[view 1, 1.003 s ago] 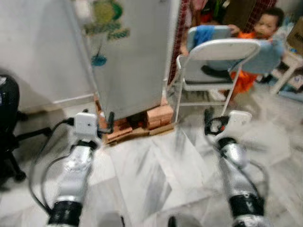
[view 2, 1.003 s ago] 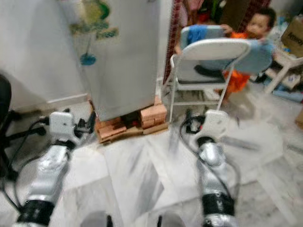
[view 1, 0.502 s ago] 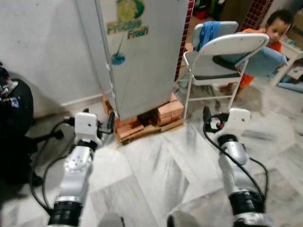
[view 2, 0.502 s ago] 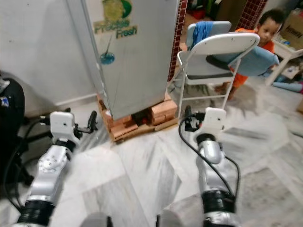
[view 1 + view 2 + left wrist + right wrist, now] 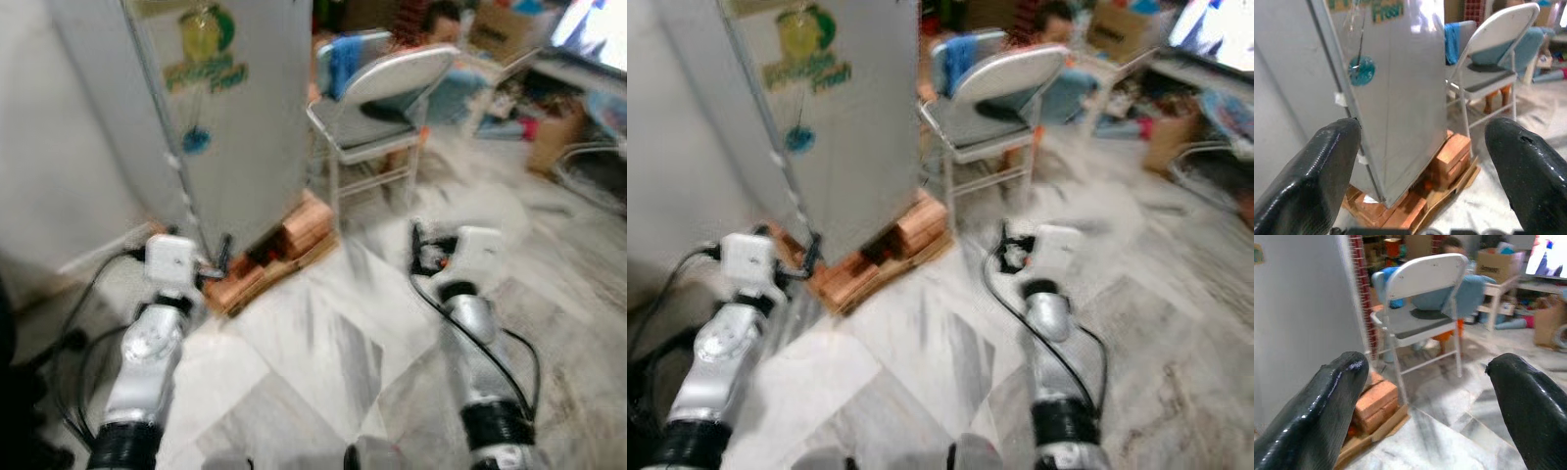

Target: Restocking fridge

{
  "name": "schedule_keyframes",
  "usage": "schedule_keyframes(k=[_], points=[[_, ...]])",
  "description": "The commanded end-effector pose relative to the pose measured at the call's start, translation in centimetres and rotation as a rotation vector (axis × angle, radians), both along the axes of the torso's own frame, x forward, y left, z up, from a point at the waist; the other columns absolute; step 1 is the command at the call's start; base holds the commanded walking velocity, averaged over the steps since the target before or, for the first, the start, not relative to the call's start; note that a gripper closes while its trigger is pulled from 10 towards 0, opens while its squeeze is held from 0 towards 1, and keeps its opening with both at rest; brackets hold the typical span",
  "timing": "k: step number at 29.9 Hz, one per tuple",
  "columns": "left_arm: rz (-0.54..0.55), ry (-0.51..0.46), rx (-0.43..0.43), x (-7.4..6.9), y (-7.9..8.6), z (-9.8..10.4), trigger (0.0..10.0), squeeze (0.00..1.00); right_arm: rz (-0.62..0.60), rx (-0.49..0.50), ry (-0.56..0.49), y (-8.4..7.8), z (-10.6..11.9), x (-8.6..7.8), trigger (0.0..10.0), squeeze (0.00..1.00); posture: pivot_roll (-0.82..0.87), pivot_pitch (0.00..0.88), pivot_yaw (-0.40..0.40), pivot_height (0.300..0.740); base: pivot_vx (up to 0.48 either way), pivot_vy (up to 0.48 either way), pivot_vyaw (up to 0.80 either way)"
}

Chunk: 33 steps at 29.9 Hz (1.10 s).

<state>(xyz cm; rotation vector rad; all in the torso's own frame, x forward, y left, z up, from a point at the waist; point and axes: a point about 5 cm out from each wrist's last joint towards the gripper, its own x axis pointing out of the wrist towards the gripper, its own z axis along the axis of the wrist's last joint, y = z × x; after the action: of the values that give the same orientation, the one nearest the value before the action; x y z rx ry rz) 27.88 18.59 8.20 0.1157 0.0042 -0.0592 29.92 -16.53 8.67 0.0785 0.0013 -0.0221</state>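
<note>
The grey fridge (image 5: 235, 117) stands shut ahead on the left, with a green sticker (image 5: 204, 44) on its door. It rests on bricks and a wooden pallet (image 5: 279, 255). My left gripper (image 5: 223, 257) is held out low in front of the fridge's bottom corner, apart from it. In the left wrist view its fingers (image 5: 1327, 161) stand wide apart with nothing between them. My right gripper (image 5: 419, 247) hovers over the marble floor to the right of the pallet. Its fingers (image 5: 1332, 396) are also spread and hold nothing.
A white folding chair (image 5: 387, 93) with blue cloth stands right of the fridge, and a person (image 5: 443, 18) is behind it. Cardboard boxes (image 5: 549, 142), a low table and a lit screen (image 5: 598, 29) crowd the far right. Marble floor (image 5: 323, 352) lies before me.
The whole picture has swung and blurred, so the camera moved: the fridge now sits further left and more of the room's right side shows. Both arms have shifted a little.
</note>
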Motion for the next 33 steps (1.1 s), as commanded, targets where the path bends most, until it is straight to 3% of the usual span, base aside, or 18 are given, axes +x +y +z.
schedule_keyframes(k=[1, 12, 18, 26, 33], points=[[-0.034, -0.009, -0.020, 0.4, -1.1, 0.4, 10.0, 0.00, -0.035, -0.015, -0.028, -1.3, 0.9, 0.2, 10.0, 0.00, -0.06, 0.048, 0.006, 0.740, 0.322, 0.356, -0.71], [-0.032, -0.005, -0.020, 0.2, -1.1, 0.3, 10.0, 0.00, -0.029, -0.024, -0.039, -1.0, 1.1, 0.2, 10.0, 0.00, -0.05, 0.059, 0.004, 0.740, 0.287, 0.385, -0.57], [0.003, -0.001, -0.032, 0.0, -1.0, 0.1, 10.0, 0.00, -0.033, -0.031, -0.021, -1.3, 0.9, 0.1, 10.0, 0.00, -0.04, 0.060, -0.001, 0.740, 0.000, 0.451, 0.00], [0.018, 0.017, -0.012, -1.2, -0.8, -0.5, 10.0, 0.00, -0.036, -0.038, -0.014, -1.8, 0.6, -0.1, 10.0, 0.00, -0.04, 0.058, -0.006, 0.740, 0.000, 0.000, 0.00], [0.022, 0.028, -0.012, -1.4, -0.7, -0.6, 10.0, 0.00, -0.002, -0.064, -0.012, -1.4, 0.7, 0.0, 10.0, 0.00, -0.03, 0.057, -0.007, 0.740, 0.000, 0.040, 0.00]])
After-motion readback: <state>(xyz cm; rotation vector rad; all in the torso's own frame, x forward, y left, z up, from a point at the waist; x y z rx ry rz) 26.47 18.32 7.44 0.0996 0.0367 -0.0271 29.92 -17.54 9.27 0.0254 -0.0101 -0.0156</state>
